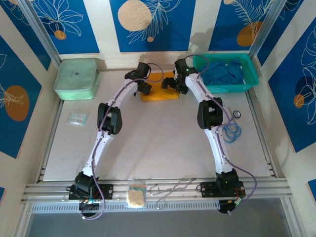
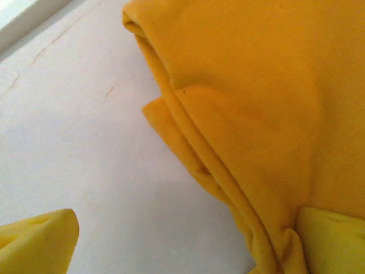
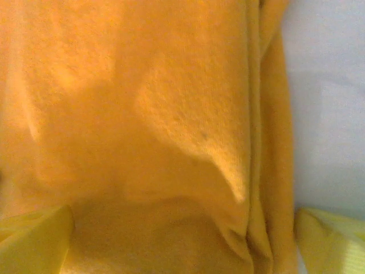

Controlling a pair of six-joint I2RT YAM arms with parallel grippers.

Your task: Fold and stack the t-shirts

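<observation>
Two grippers meet over the mustard-orange t-shirt [image 1: 159, 94], which lies folded into a compact packet at the far middle of the table [image 1: 158, 148]. It sits just left of the teal basket [image 1: 249, 79] holding the blue t-shirts [image 1: 223, 73].

Left gripper [image 1: 144, 86]: jaws spread wide and clamping nothing. In the wrist view, one fingertip [image 2: 40, 240] sits over bare table and the other [image 2: 333, 240] is against the cloth beside its layered edge.

Right gripper [image 1: 171, 83]: jaws equally wide and empty. One fingertip [image 3: 34, 240] is over the cloth, and the other [image 3: 331, 240] is past the garment's right edge, above the table. Whether the pads press on the fabric cannot be told.

Assessment: the step in hand appears to be completing or tidying the fold of this shirt.

- **Left-side edge:** a lower layer juts out from under the upper one. Any pinch there should take the full stack of layers, since catching the top ply alone would likely peel the fold open.
- **Closing and lifting:** both sides should close at matching points and lift low and together, so the packet stays square.
</observation>
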